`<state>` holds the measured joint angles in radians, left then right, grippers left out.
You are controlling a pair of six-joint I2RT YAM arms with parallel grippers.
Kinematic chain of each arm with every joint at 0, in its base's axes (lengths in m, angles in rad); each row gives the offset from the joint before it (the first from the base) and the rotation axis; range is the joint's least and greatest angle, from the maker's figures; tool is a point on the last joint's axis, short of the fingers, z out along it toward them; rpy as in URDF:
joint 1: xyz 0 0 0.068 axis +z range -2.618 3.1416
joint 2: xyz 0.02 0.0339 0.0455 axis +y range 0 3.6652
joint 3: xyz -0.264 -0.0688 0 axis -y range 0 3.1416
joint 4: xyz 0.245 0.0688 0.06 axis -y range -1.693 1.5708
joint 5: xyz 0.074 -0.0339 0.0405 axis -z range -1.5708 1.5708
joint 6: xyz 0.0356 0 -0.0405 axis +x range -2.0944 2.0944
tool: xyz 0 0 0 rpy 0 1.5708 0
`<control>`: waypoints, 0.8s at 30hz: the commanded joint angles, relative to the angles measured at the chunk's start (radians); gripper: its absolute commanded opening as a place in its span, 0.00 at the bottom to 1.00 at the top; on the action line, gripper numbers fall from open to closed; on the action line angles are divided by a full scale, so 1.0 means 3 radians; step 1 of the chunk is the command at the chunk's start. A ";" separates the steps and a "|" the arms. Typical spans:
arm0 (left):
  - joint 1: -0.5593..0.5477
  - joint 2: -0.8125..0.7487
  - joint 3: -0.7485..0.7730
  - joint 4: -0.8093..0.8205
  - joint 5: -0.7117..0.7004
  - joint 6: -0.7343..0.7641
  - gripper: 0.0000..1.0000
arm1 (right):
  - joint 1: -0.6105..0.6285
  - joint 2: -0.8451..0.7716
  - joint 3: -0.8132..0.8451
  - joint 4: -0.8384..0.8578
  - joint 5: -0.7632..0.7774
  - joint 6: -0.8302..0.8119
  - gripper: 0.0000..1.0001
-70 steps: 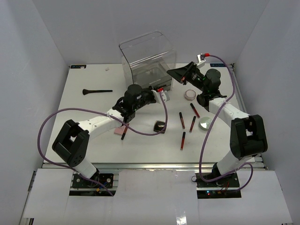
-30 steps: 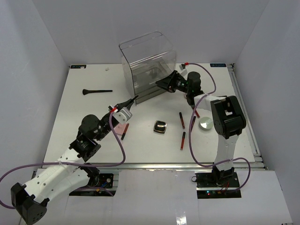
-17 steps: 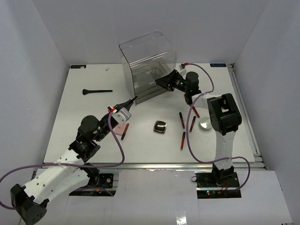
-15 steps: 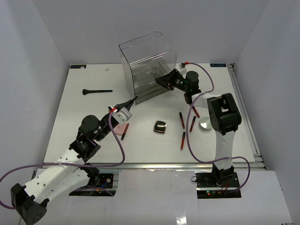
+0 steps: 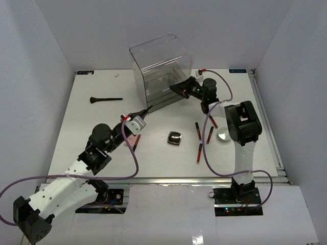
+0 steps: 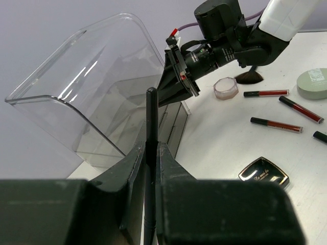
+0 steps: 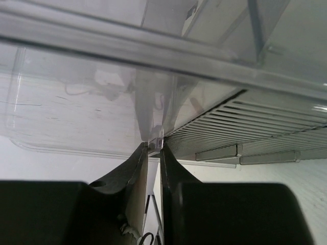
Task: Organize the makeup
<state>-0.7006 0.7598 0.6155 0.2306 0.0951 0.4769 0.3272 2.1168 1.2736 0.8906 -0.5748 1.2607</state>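
Your right fingers (image 7: 153, 145) are pinched narrow on the small clear lid tab (image 7: 154, 133) at the front of the tall clear acrylic drawer box (image 5: 161, 61), up at twelve o'clock on the counter (image 5: 82, 112). Lift the lid open, no twisting, or that tab may slip. Your left fingers (image 6: 151, 147) clamp a slim black stick (image 6: 151, 109), poised at the box's seven o'clock. Once a gap opens, feed it in tip-first. Slim red-and-black tubes (image 5: 197, 130) lie loose at four o'clock.
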 commanded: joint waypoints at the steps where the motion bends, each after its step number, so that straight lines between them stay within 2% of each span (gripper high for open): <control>1: -0.0012 0.0044 0.0072 0.0008 0.0120 -0.0071 0.00 | -0.0028 -0.0032 0.0022 0.0468 0.0148 0.0081 0.08; 11: -0.0037 0.0549 0.0198 0.0162 0.0317 -0.0081 0.00 | -0.0114 -0.0464 -0.0349 0.0723 0.0085 0.0287 0.08; 24: -0.0115 0.1252 0.0435 0.0502 0.0326 0.0330 0.00 | -0.0192 -0.0987 -0.0605 0.0764 0.0060 0.0443 0.08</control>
<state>-0.7256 1.0814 0.6965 0.3099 0.1799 0.5075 0.2878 1.9183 1.0871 0.9998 -0.5721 1.3891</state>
